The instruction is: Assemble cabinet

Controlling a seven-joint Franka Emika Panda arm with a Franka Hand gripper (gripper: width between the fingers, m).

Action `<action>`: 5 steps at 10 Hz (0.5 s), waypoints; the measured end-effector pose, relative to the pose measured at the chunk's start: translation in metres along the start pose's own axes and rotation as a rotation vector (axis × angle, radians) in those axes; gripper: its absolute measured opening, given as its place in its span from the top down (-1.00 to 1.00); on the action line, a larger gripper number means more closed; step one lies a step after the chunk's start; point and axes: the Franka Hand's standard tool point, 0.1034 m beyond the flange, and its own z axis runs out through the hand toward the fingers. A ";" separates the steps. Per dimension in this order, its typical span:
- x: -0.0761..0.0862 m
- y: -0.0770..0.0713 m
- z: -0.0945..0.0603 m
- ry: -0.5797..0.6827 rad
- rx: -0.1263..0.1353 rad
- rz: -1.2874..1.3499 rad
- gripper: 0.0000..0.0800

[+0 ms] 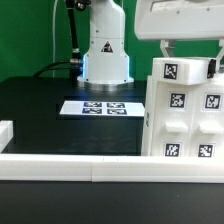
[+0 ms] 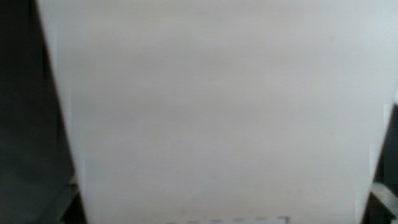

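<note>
Nearest the camera, the long white rail [image 1: 90,165] runs along the table's near edge. Just behind it, on the exterior view's right, stands the cabinet body [image 1: 185,110], upright and tagged. The gripper [image 1: 188,50] sits at its top edge, fingers straddling a wide white block; whether they pinch it I cannot tell. The wrist view is filled by a plain white face [image 2: 214,110]. Rigid, smooth plastic, probably light and slippery: the block's two opposite sides seem the best hold. The marker board [image 1: 97,106] lies farther left.
</note>
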 end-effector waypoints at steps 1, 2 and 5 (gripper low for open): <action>0.001 0.001 0.001 -0.005 0.001 0.118 -0.40; 0.001 0.002 0.001 -0.012 0.003 0.222 -0.40; 0.001 0.003 0.002 -0.046 0.008 0.523 -0.40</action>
